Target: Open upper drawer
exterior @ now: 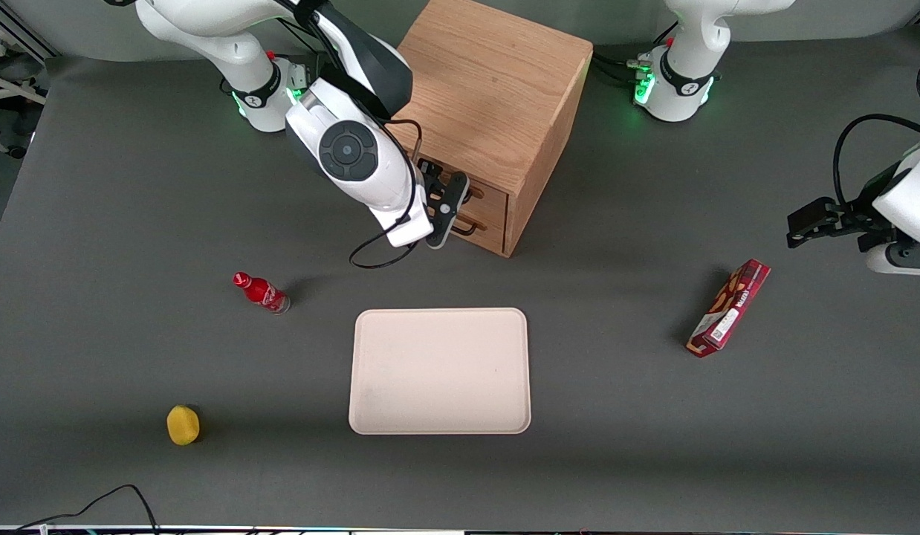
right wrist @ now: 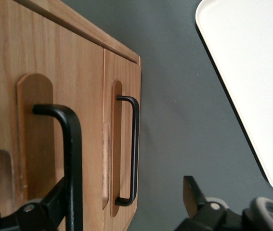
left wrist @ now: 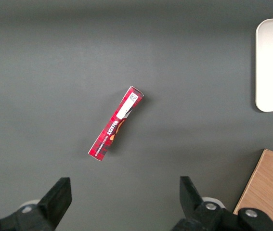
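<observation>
The gripper is sitting right in front of the cabinet, which is standing near the table's edge farthest from the front camera; its fingers are spread apart, one on each side of the upper drawer's handle (not clamped on it); the upper drawer is lying flush and shut, above the lower drawer; a tray is resting nearer the front camera, mid-table.
</observation>
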Robot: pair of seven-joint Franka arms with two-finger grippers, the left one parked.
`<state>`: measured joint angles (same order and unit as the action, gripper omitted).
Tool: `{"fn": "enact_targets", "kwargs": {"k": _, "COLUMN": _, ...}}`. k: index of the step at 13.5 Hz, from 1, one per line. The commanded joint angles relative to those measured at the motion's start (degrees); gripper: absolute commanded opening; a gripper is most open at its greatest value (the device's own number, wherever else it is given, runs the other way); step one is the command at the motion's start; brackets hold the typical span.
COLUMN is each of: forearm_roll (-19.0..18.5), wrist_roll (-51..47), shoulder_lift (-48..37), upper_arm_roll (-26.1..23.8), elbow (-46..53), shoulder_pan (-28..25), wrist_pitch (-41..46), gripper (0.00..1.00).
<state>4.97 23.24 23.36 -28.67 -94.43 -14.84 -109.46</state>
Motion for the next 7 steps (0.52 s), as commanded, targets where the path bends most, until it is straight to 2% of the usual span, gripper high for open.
{"fn": "enact_targets", "kwargs": {"k": 1, "forearm_roll": 1.1, "wrist_roll": 0.8, "shoulder_lift": 0.5, "upper_arm_roll": -0.2, "elbow": -1.0, "shoulder_pan": 0.6, "wrist_pitch": -2.2, "gripper": 1.0}}
{"fn": "enact_targets", "kwargs": {"k": 7, "forearm_roll": 0.2, "wrist_roll": 0.9, "shoulder_lift": 1.9, "upper_arm_roll": 0.2, "elbow": -1.0, "shoulder_pan": 0.8, "wrist_pitch": -4.2, "gripper": 1.0}}
